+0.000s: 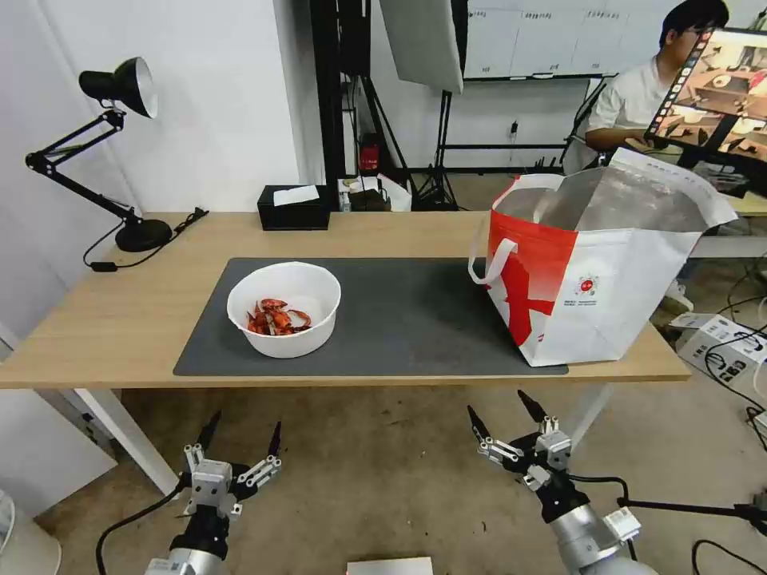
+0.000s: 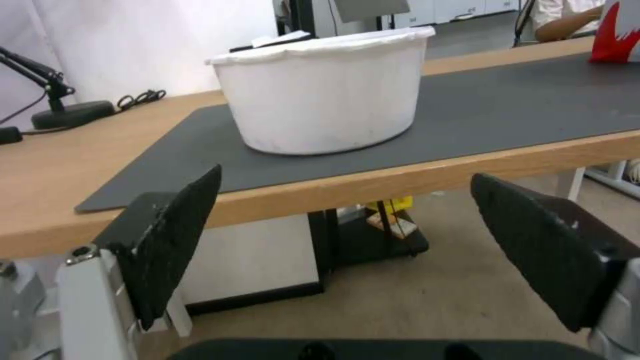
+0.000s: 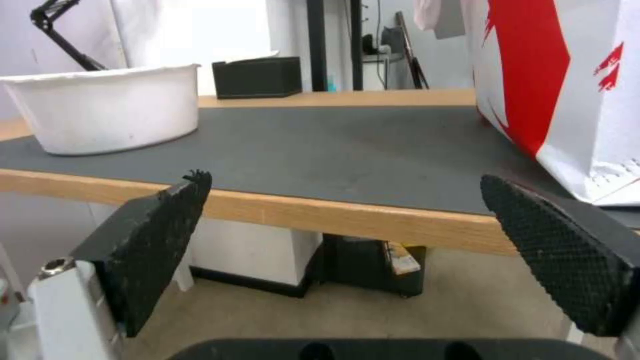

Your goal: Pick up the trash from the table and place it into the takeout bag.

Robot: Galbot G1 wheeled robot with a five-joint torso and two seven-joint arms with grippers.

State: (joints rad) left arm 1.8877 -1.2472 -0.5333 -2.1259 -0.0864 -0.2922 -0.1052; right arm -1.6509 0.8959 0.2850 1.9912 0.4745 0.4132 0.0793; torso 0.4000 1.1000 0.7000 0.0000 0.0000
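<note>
a white round bowl (image 1: 284,309) holding red shellfish shells (image 1: 276,318) is seen on the left part of the dark grey mat (image 1: 399,311), which is laid on the long light-wood table (image 1: 120,319). the takeout bag (image 1: 595,267), red and white with a silver foil lining, is stood upright on the right end of the mat, near the table's right edge, with its mouth open and a white strap handle (image 1: 489,267) hung down its red side. the bowl and the bag are kept well apart, with bare mat between them.

the left gripper (image 1: 242,435) is held below the table's front edge, in front of the bowl, with its fingers spread apart and nothing between them; in the left wrist view the bowl (image 2: 323,92) is seen above and beyond the black pads (image 2: 175,235). the right gripper (image 1: 502,409) is held likewise below the front edge, nearer the bag, fingers released and empty; in the right wrist view the bag (image 3: 567,85) is seen just beyond one pad (image 3: 567,255).

a black tissue box (image 1: 294,208) is set at the table's far edge, and a black desk lamp (image 1: 112,152) at the far left corner.
</note>
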